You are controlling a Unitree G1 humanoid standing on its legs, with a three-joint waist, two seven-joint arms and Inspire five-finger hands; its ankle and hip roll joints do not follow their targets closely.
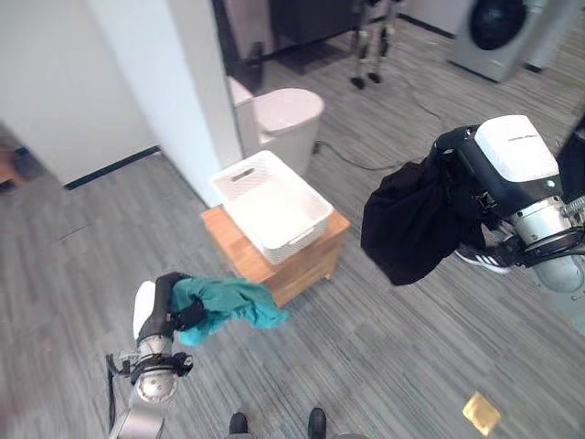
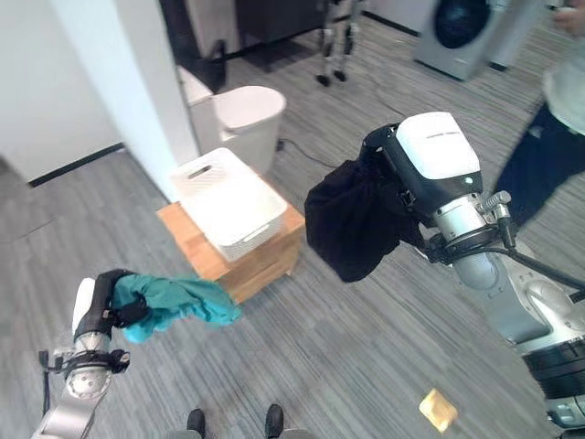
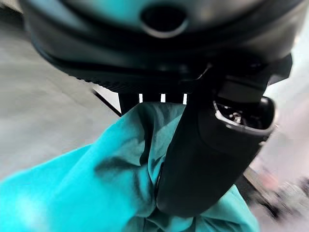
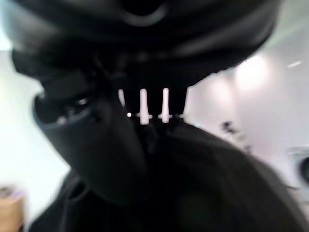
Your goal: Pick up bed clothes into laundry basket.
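Observation:
My left hand is shut on a teal cloth, which hangs out to the right of it, low and in front of the wooden stand. In the left wrist view the thumb presses into the teal cloth. My right hand is shut on a black garment, held in the air to the right of the stand; its thumb curls over the black garment. The white laundry basket sits empty on top of the wooden stand, between both hands.
A white wall corner and a white lidded bin stand behind the basket. A washing machine is at the back right. A person stands at the right edge. A yellow scrap lies on the floor.

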